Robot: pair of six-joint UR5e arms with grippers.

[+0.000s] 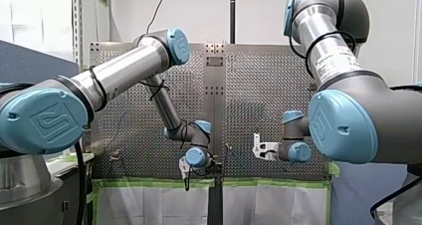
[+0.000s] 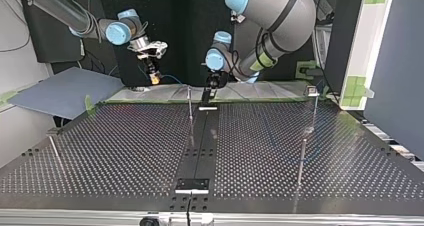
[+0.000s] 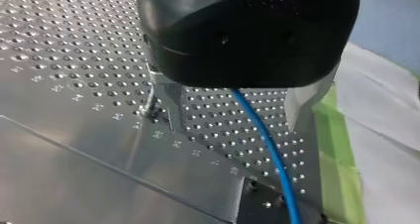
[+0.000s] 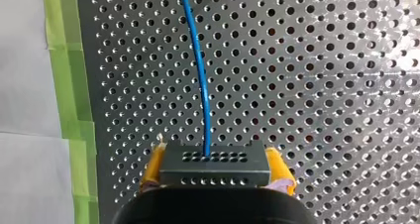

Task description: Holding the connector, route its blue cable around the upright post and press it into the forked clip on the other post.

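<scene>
You can see the connector point(image 4: 214, 164) clamped between the yellow pads point(image 4: 154, 167) of my right gripper point(image 4: 216, 157), above the table point(image 4: 322, 85); its blue cable point(image 4: 200, 75) runs ahead over the holes; my left gripper point(image 3: 233, 105) stands wide, the cable passing between its fingers, just beside a thin post point(image 2: 189, 102).

Overhead light is glaring off the perforated bench point(image 2: 125, 151), pale reflections are streaking its middle strip, and beyond the bench's far edge, in the top view, pale sheets are lying before a dark floor.
</scene>
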